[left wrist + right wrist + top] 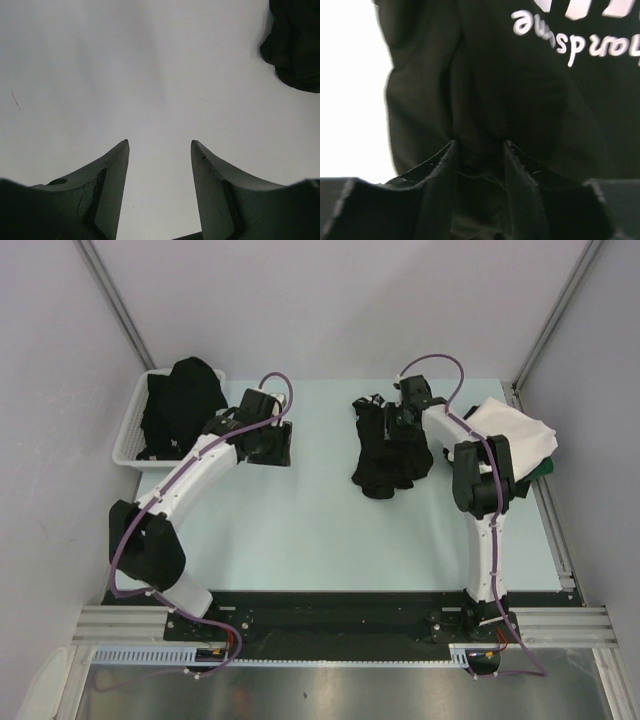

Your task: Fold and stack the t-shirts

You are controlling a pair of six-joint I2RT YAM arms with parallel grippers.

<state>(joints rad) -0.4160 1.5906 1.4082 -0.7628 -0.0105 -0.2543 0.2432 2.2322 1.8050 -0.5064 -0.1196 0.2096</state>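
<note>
The left arm [200,465] hangs jaws released above the desk [300,530], the crumpled black lettered t-shirt [392,455] at its three o'clock lying twelve-to-six, where the nearer right arm [480,480] has its jaws closing on a fold at the twelve o'clock end.

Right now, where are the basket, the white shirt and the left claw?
basket [127,440]: top view, on its left wall.
white shirt [520,425]: top view, middle of the cloth.
left claw [159,142]: left wrist view, between its fingertips.

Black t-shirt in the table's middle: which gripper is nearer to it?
Right. The right gripper is closing on the black t-shirt; the left gripper hangs open over bare table, apart from it.
</note>
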